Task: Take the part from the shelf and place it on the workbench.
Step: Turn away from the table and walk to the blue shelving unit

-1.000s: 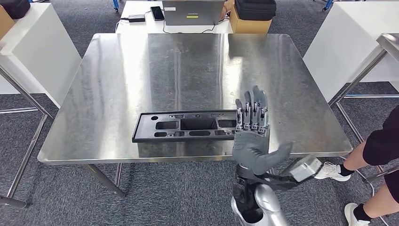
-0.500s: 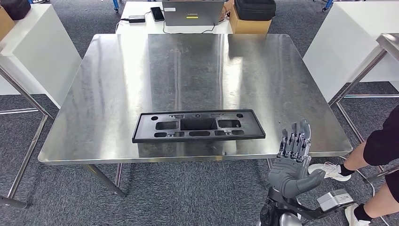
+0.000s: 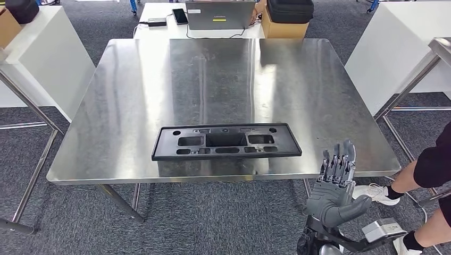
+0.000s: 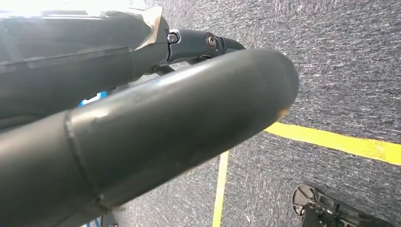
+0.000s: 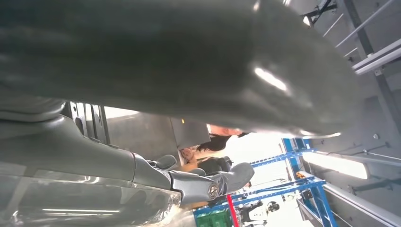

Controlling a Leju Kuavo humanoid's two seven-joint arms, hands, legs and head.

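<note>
One big brushed stainless-steel table (image 3: 133, 106) takes the middle of the head view; the task's thing already lies on it. Long flat black plastic part with rectangular cut-outs (image 3: 227, 142) lies flat near the table's 6 o'clock edge, long side parallel to that edge, nothing touching it.

Step, as I judge it: placing looks done, arm in the let-go/pull-back phase. Right hand (image 3: 334, 192) sits at about 5 o'clock of the table, off its near edge, well apart from the part, fingers (image 3: 336, 166) straight, spread, holding nothing. Left hand: cannot tell its state, the left wrist view is mostly dark rounded body parts over grey carpet with yellow floor tape (image 4: 331, 142).

Next move calls for little: bring the right arm down clear of the table edge without clipping it, leave the part alone. A person's legs and white shoe (image 3: 372, 192) are at 4 o'clock, near the arm's path, so watch that side.

Containers: cardboard box (image 3: 282, 27) on the white far desk at 12 o'clock carries a black case (image 3: 290, 9) on top; contents hidden. Grey laptop (image 3: 219, 15) and a phone (image 3: 180, 15) lie beside it.
</note>
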